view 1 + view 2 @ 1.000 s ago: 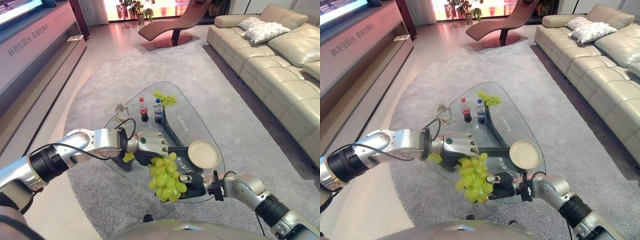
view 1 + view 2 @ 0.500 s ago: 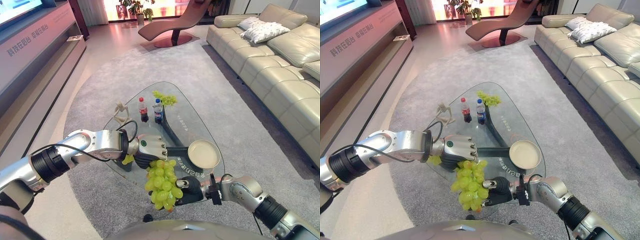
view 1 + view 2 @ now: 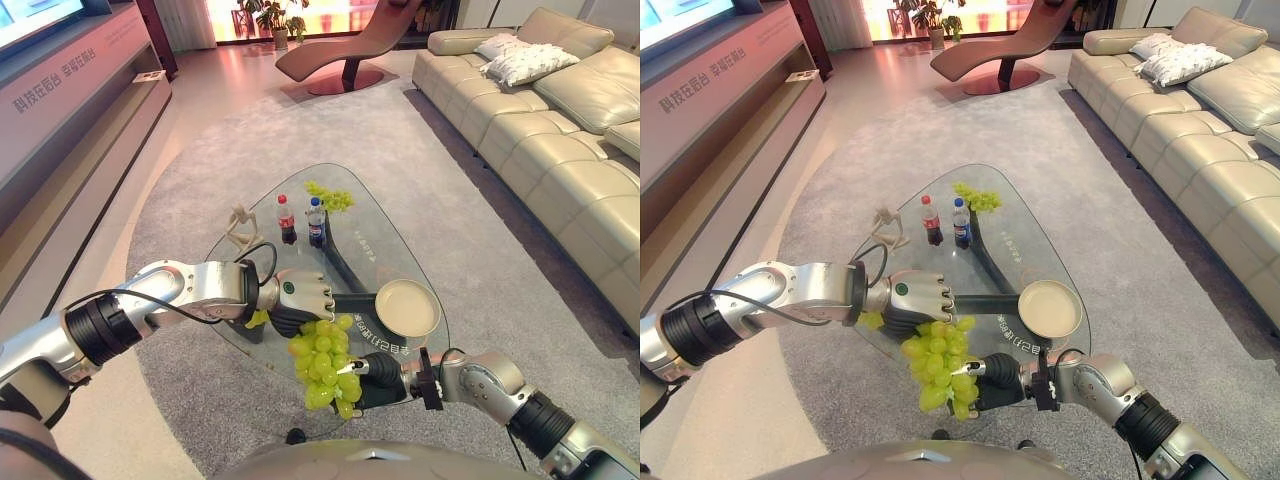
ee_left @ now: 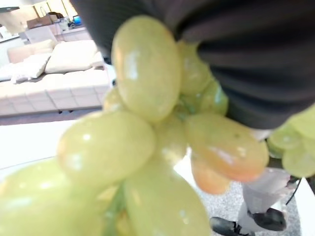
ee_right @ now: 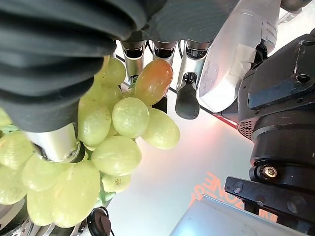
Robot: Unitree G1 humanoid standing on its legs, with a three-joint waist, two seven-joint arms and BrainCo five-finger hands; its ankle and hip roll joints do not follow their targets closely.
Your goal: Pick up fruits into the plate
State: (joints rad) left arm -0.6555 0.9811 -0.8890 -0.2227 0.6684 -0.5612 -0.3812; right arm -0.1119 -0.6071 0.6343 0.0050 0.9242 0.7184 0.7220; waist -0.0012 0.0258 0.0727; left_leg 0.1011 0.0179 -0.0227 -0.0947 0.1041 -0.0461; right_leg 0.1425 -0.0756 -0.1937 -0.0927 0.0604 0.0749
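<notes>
A glass tabletop [image 3: 395,255] with rounded corners stands on a grey rug [image 3: 200,180] in a living room. The left robot hand [image 3: 303,294] reaches in from the left over the near edge of the tabletop, its fingers curled down onto the top of a bunch of green grapes [image 3: 326,360], which hangs below it. The right robot hand [image 3: 372,372] comes in from the lower right and meets the same bunch from the side, low down; in the right wrist view its silver fingers [image 5: 187,78] are curled among the grapes, and it is still closing on the bunch. In the left wrist view the grapes press close against the hand's dark cover.

A round, cream-coloured plate [image 3: 407,307] lies on the tabletop just beyond and to the right of the held bunch, with nothing on it. Further back on the tabletop stand two small bottles side by side, a dark cola bottle with a red cap [image 3: 285,221] and a bottle with a blue label [image 3: 316,222]. A second bunch of green grapes [image 3: 331,197] lies just behind them. A small wooden figure [image 3: 239,224] stands to the left of the bottles. A beige sofa [image 3: 560,130] runs along the right side of the room.
</notes>
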